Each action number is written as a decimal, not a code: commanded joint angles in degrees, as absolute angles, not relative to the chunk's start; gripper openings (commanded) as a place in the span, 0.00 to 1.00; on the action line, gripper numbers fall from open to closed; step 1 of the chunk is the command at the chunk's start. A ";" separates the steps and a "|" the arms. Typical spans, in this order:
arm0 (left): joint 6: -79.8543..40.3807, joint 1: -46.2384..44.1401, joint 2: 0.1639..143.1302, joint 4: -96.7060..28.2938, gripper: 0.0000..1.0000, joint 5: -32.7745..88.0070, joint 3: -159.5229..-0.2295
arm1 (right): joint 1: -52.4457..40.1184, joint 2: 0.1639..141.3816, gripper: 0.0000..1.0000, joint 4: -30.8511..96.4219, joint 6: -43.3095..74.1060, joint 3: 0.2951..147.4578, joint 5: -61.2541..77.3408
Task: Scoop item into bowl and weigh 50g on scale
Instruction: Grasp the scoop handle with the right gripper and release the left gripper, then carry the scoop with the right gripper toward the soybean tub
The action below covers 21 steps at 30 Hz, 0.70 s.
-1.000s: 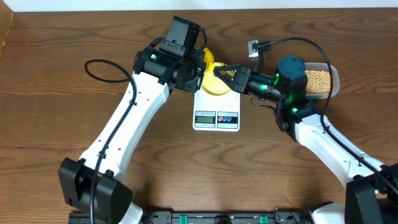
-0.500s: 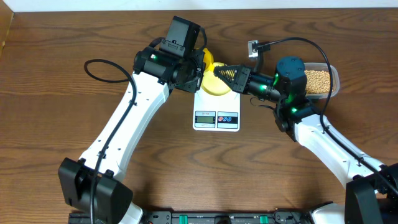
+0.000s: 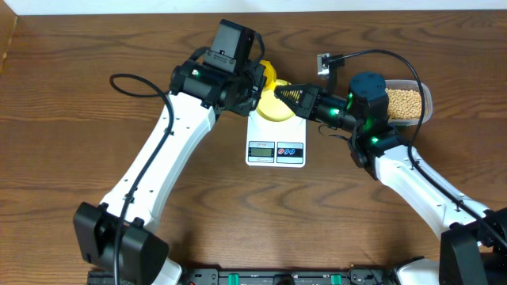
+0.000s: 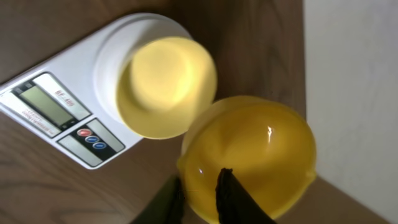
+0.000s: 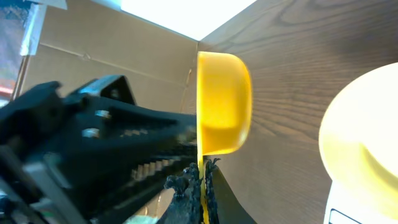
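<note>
Nothing weighed yet — the bowl (image 4: 165, 87) sits bare on the scale (image 4: 74, 81), soybeans (image 3: 408, 101) in the tub (image 3: 428, 101) at its 3 o'clock; the right gripper (image 5: 202, 183) has its jaws clenched on the measuring scoop (image 5: 224, 102) at 12 o'clock, while the left gripper (image 4: 199, 193) has jaws whose state I cannot tell.

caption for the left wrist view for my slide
Left gripper up against the yellow scoop, beside the pale bowl on the white scale

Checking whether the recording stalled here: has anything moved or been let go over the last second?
Whether the left pincer has let go at all I cannot tell, but the right pincer has just shut on the scoop. The left pincer and right pincer stay at the yellow scoop by the scale. The bowl stays on the scale, and the beans stay in their tub.
</note>
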<state>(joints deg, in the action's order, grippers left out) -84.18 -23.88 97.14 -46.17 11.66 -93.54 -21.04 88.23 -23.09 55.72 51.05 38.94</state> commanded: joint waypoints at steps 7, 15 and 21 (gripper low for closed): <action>-64.25 -19.73 89.10 -43.97 0.24 11.33 -93.45 | -18.02 87.77 0.01 -19.68 51.24 51.68 39.18; -35.83 -16.99 84.49 -47.05 0.23 11.40 -93.45 | -14.94 86.87 0.01 -11.09 47.86 53.34 42.98; -21.96 -18.13 81.21 -49.56 0.23 11.38 -93.45 | -11.20 83.05 0.01 4.71 37.28 59.70 44.56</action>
